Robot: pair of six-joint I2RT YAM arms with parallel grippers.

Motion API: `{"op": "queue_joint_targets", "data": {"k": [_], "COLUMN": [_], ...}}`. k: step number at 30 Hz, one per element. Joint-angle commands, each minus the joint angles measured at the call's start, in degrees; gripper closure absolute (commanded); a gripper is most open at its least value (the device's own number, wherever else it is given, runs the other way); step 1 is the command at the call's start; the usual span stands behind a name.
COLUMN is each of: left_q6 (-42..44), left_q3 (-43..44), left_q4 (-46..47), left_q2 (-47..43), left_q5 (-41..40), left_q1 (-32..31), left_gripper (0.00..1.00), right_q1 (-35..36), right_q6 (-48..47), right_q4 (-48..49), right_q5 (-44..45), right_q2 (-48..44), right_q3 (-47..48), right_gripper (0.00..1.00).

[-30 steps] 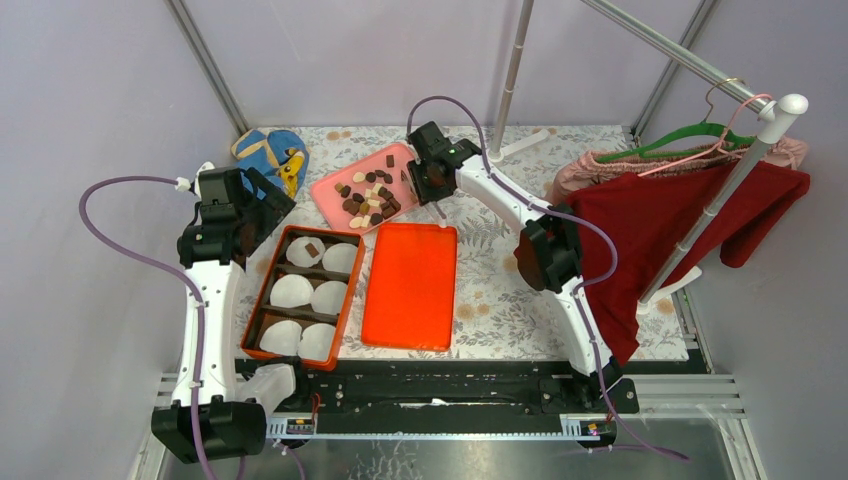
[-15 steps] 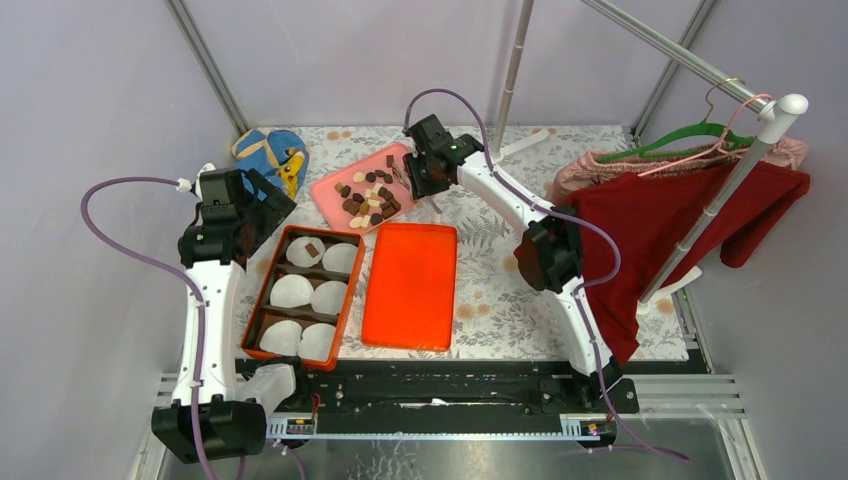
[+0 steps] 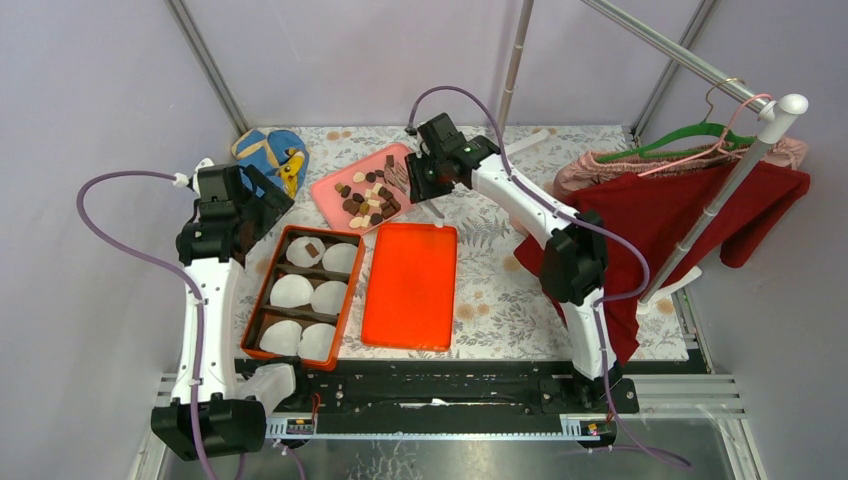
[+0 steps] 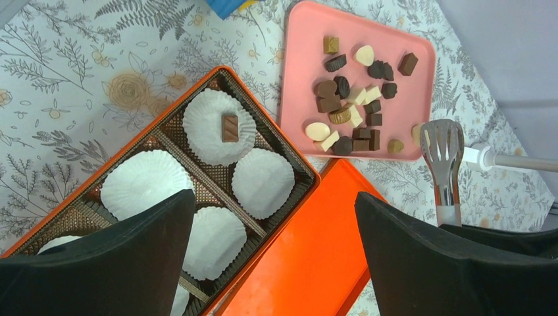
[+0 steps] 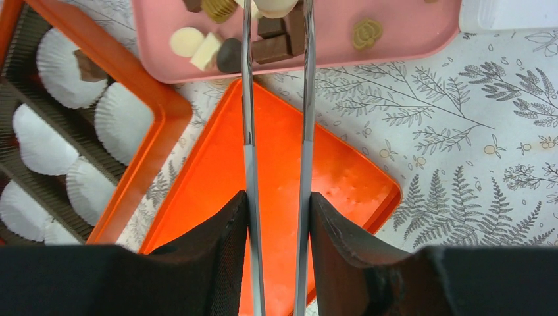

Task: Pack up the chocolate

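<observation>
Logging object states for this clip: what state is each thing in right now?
Box: open, one chocolate inside.
Paper cups: one filled, the rest empty.
Lid: off, flat beside the box.
Pink tray: scattered with loose chocolates.
Tongs: clamped in the right gripper, tips over the tray.
Left gripper: open, empty, above the box.

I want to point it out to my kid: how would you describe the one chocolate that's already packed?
Look for the orange box of white paper liners, left of the flat orange lid. In its far-left liner lies one small brown rectangular chocolate. Every other liner is empty; the remaining chocolates are heaped on the pink tray.
</observation>
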Motion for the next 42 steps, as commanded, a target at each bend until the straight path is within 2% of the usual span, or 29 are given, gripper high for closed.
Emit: {"op": "queue_joint_targets", "data": {"k": [1,11,19,32,42], "left_q6": [1.32,2.9,2.63,2.4,2.3], "left_q3": [2.7,5.63,6.11,6.03,5.49], "left_q4": [0.92,-0.31,-0.58,-0.58,-0.58], "left_q2": [-0.25,1.17,1.48,1.7,1.52], "left_q5": [-1.74,-4.87,-4.97,-4.42,-4.34], "left_q1": [0.32,0.33,0.45,0.43,0.46], "left_gripper": [0.01,0.01,0.01,0.01,0.01], "right_q1": [2.1,9.23,14.82,15.81,16.38], "right_q6": [0.8,0.82,0.81,0.67,0.36], "right_q4": [2.85,2.99,3.34,2.84,2.32], "right_q5": [-2.47,-5.07,-7.37,-8.45,-8.97], "right_q2": [-5.95,-9.21,-7.75,-2.32,-1.58], "right_q3": [-0.28,-3.57,-6.29,-5.5,-5.62], "right_gripper": [0.62,0.62,0.62,0.61,0.5]}}
